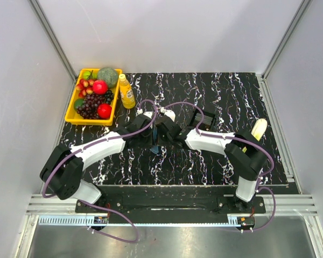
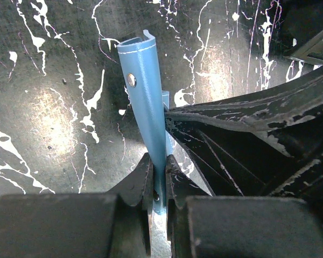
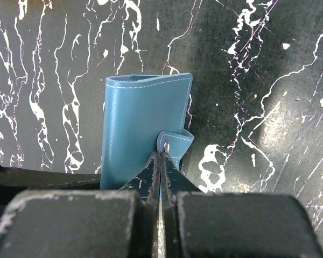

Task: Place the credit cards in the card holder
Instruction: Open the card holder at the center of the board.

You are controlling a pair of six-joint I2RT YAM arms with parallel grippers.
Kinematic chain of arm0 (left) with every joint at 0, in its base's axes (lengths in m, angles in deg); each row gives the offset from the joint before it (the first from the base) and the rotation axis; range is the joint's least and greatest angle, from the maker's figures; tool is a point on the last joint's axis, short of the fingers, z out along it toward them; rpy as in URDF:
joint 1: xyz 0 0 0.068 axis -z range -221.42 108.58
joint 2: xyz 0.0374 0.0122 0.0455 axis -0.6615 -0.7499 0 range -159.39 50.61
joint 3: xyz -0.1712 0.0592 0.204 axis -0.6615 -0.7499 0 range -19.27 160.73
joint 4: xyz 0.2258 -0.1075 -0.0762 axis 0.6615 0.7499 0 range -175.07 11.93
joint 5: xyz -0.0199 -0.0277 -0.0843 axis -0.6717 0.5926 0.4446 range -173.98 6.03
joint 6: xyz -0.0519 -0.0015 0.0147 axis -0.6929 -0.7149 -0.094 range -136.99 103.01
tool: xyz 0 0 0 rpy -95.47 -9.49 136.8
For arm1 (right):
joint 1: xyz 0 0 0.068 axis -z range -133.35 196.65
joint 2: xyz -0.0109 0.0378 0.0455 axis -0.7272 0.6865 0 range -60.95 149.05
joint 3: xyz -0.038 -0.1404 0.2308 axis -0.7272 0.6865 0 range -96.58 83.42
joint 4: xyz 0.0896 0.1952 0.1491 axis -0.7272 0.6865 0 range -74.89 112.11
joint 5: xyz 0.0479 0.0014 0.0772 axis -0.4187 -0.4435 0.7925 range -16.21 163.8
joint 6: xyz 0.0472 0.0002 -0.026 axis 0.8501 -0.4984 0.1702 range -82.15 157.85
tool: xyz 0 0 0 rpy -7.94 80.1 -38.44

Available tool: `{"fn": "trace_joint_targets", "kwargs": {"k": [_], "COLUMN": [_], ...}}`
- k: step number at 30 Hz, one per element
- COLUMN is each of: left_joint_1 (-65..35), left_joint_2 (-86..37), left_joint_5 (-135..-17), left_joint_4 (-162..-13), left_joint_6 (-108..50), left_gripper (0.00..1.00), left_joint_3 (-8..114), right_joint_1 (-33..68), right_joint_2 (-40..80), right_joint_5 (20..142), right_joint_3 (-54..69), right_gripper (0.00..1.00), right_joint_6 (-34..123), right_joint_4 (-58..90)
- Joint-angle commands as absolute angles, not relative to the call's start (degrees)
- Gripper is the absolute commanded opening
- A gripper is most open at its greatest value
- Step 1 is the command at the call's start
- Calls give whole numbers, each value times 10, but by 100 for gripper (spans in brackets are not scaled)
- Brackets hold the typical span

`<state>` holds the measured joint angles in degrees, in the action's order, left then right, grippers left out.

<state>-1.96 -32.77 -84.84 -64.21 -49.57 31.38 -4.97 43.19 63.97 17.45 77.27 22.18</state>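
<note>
The card holder (image 3: 142, 123), a small blue wallet with pale stitching, is held on edge between the two arms over the middle of the black marbled table (image 1: 215, 161). Whether its lower edge touches the surface cannot be told, since the arms cover most of it from above.

The left gripper (image 2: 159, 169) is clamped on one edge of the wallet. Its wrist camera sees the wallet edge-on, with a metal snap stud (image 2: 131, 79) on the face. The right gripper (image 3: 161, 161) is clenched tight on the little snap tab (image 3: 175, 141) that sticks out at the wallet's side. The wallet's broad blue panel stands just left of that gripper's fingers.

No credit cards show in any view, so the step in hand looks like opening the wallet, with loading yet to come.

The wallet should be light and pliant. Its panel bows slightly in the left wrist view, so it will flex rather than resist a pull. The smooth skin could slide between hard pads, and the tab gives only a narrow purchase, so a quick tug might strip it free. The firmer hold is the panel edge near the fold, with the tab drawn steadily away from it. The cards are likely to be thin, stiff and slick, and best pinched by a short edge.
</note>
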Motion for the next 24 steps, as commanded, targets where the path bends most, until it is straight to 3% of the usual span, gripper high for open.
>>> {"fn": "trace_joint_targets", "kwargs": {"k": [1,20,22,23,24], "left_joint_1": [1,-2,-7,-12,-18], "left_joint_2": [-315,-349,-360,-363,-363], "left_joint_5": [-798,-875,-891,-892,-895], "left_joint_4": [-665,-668,-658,-656,-652], "left_joint_6": [-496,-517,-520,-521,-522], "left_gripper": [0,1,45,50,69], "left_joint_3": [326,270,275,278,279], "right_joint_1": [-36,9,9,9,9], "right_joint_2": [444,392,383,379,376], "right_joint_5": [575,592,596,599,604], "right_joint_3": [164,252,264,266,268], "right_gripper": [0,0,0,0,0], "right_joint_6": [767,803,803,798,792], "right_joint_4": [199,217,213,209,207]}}
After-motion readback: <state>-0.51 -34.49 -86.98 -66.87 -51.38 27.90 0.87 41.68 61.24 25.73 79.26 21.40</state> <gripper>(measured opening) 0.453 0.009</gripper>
